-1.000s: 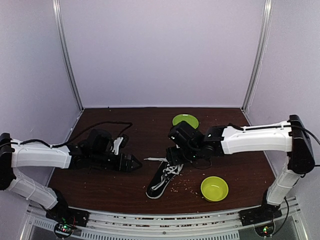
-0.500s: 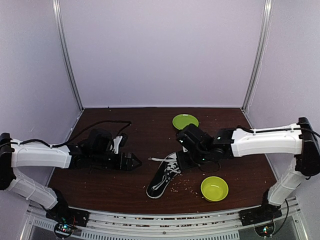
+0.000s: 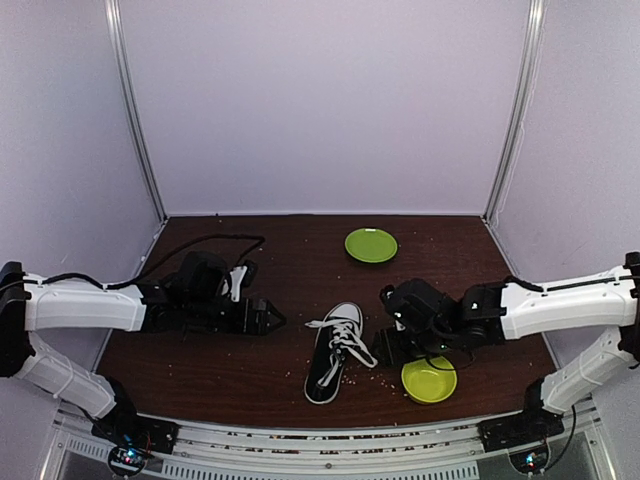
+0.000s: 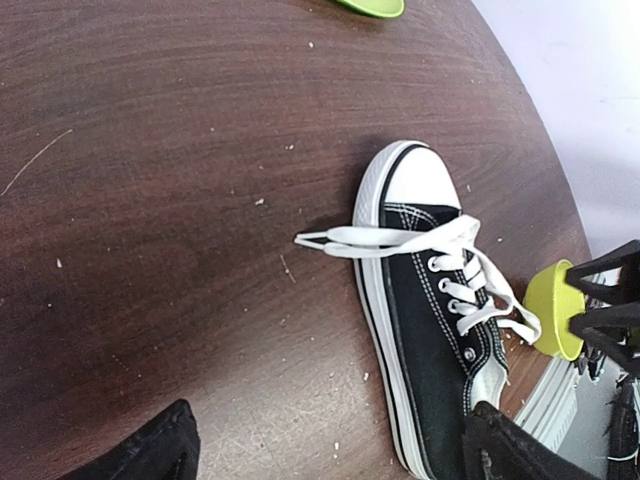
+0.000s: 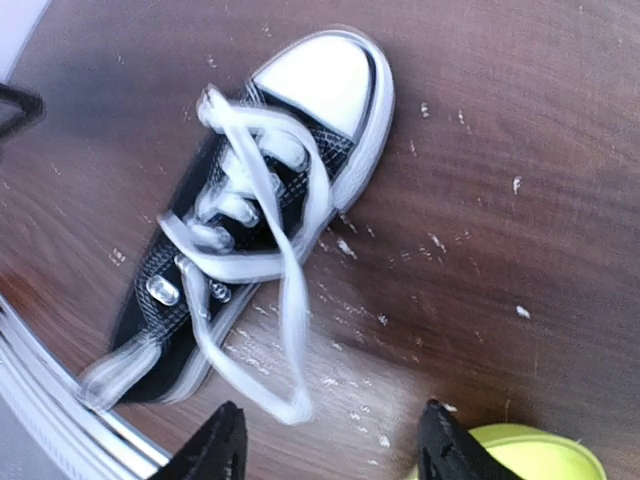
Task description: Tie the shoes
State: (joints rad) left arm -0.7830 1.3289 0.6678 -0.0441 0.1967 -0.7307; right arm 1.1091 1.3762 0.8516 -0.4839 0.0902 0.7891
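Note:
The black sneaker (image 3: 334, 352) stands upright near the table's front middle, its white toe cap pointing to the far side. Its white laces (image 3: 343, 336) are loose; one end trails left, one right. My left gripper (image 3: 274, 320) is open and empty, left of the shoe. In the left wrist view the shoe (image 4: 435, 330) lies just ahead of the gripper (image 4: 330, 462), by its right finger (image 4: 510, 450). My right gripper (image 3: 386, 352) is open and empty, right of the shoe. In the right wrist view a lace loop (image 5: 292, 395) lies just ahead of the gripper (image 5: 335, 452), apart from the fingers.
A green bowl (image 3: 429, 379) sits at the front right, beside my right gripper; it also shows in the wrist views (image 4: 553, 310) (image 5: 520, 458). A green plate (image 3: 371, 245) lies at the back middle. Crumbs dot the brown table (image 3: 300, 250). A black cable (image 3: 205, 248) runs behind the left arm.
My right gripper has pulled back right and toward the near edge, away from the shoe. The shoe has turned to point more straight away and shifted right. The left gripper has barely moved.

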